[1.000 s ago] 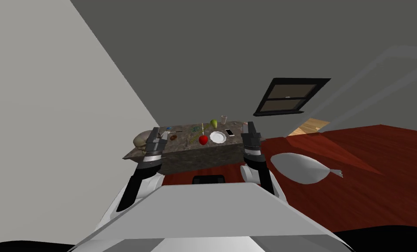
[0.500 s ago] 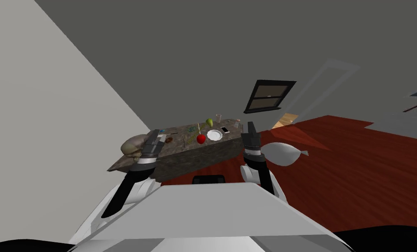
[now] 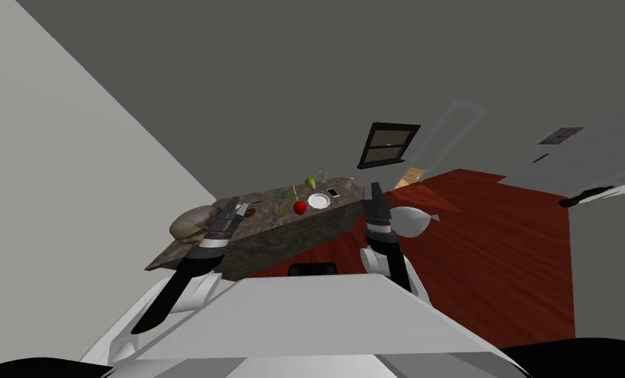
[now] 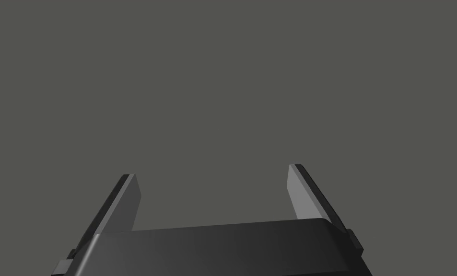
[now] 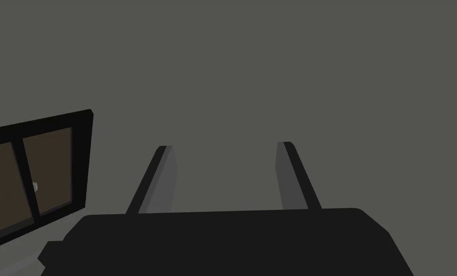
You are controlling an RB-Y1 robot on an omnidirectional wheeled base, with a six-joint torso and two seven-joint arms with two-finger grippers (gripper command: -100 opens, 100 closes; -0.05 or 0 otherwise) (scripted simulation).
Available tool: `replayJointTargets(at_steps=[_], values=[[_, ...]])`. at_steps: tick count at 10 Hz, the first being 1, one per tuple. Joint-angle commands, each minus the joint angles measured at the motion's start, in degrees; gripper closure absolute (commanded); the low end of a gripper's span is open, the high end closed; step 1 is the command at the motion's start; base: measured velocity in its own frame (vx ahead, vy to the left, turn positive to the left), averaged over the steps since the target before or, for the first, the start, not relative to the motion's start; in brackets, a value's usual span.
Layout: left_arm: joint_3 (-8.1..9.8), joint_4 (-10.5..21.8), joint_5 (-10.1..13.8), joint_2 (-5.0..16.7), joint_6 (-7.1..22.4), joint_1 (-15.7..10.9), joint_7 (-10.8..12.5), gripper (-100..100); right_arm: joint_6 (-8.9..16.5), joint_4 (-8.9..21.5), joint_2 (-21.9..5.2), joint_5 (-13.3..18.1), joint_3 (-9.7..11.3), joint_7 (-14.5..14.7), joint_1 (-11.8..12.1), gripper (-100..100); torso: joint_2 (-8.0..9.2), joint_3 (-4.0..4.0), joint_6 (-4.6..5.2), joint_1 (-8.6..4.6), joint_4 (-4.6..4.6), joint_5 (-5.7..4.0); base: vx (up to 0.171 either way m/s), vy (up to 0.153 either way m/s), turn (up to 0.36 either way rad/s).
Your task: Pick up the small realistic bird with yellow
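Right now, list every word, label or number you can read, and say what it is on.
No text can be read.
The phone on the table: no legible writing shows on it.
The wall picture: too small to read.

The long mottled grey-brown table (image 3: 291, 237) looks like rough stone. The dark red floor (image 3: 501, 262) shows streaky wood grain and is matt. The small round red apple (image 3: 300, 207) looks smooth; at its two o'clock, the round white plate (image 3: 318, 201) is plain and smooth. The left gripper (image 4: 212, 171) has matt grey blades, and its dark body has a faint sheen.
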Motion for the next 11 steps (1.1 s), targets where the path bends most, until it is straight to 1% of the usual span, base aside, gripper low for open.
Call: replayJointTargets(at_steps=[1, 2, 3, 4, 5, 6, 7, 8, 9, 10, 11], values=[[1.03, 0.77, -0.05, 2.86, -0.06, 1.30, 1.14, -100, 0.00, 0.00, 0.00, 0.00, 0.00, 0.00, 0.00, 0, 0.00, 0.00, 0.00, 0.00, 0.00, 0.00, -0.040, 0.053, -0.383], [1.70, 1.42, -0.03, 4.81, -0.07, 2.40, 1.96, -100, 0.00, 0.00, 0.00, 0.00, 0.00, 0.00, -0.01, 0, 0.01, 0.01, 0.03, 0.00, 0.00, 0.00, -0.059, 0.070, -0.308], [1.70, 1.42, -0.03, 5.72, -0.07, 2.40, 1.96, -100, 0.00, 0.00, 0.00, 0.00, 0.00, 0.00, 0.00, 0, 0.07, 0.04, -0.01, 0.05, 0.01, 0.01, -0.043, 0.054, -0.053], [2.33, 2.18, 0.03, 7.84, -0.03, 3.63, 2.84, -100, 0.00, 0.00, 0.00, 0.00, -0.01, 0.00, 0.01, 0, 0.02, 0.02, -0.05, 0.00, 0.01, 0.01, -0.032, 0.036, -0.191], [2.33, 2.18, 0.03, 8.11, -0.03, 3.63, 2.84, -100, 0.00, 0.00, 0.00, 0.00, 0.00, 0.00, 0.00, 0, -0.01, -0.01, 0.00, -0.05, 0.00, -0.01, -0.020, 0.027, -0.109], [2.92, 3.05, 0.13, 10.44, 0.07, 5.01, 3.79, -100, 0.00, 0.00, 0.00, 0.00, 0.00, 0.00, 0.01, 0, -0.07, -0.03, -0.04, -0.10, -0.01, -0.01, -0.013, 0.019, -0.228], [3.46, 4.05, 0.28, 12.00, 0.22, 6.54, 4.82, -100, 0.00, 0.00, 0.00, 0.00, 0.00, 0.00, 0.00, 0, -0.10, -0.06, 0.00, -0.12, -0.02, -0.02, -0.021, 0.033, -0.282], [3.46, 4.05, 0.28, 13.06, 0.22, 6.54, 4.82, -100, 0.00, 0.00, 0.00, 0.00, 0.00, 0.00, 0.01, 0, -0.09, -0.05, -0.01, -0.07, -0.02, -0.01, -0.017, 0.031, -0.116], [3.95, 5.16, 0.48, 15.36, 0.43, 8.22, 5.91, -100, 0.00, 0.00, 0.00, 0.00, -0.01, 0.00, 0.01, 0, -0.11, -0.06, -0.04, -0.09, -0.02, -0.01, -0.007, 0.018, -0.267], [4.38, 6.38, 0.72, 16.98, 0.70, 10.04, 7.08, -100, 0.00, 0.00, 0.00, 0.00, 0.00, 0.00, 0.01, 0, -0.14, -0.08, 0.00, -0.12, -0.03, -0.02, 0.001, 0.022, -0.325], [4.38, 6.38, 0.72, 18.19, 0.70, 10.04, 7.08, -100, 0.00, 0.00, 0.00, 0.00, 0.00, 0.00, 0.01, 0, -0.18, -0.10, -0.01, -0.10, -0.04, -0.02, 0.004, 0.020, -0.083]])
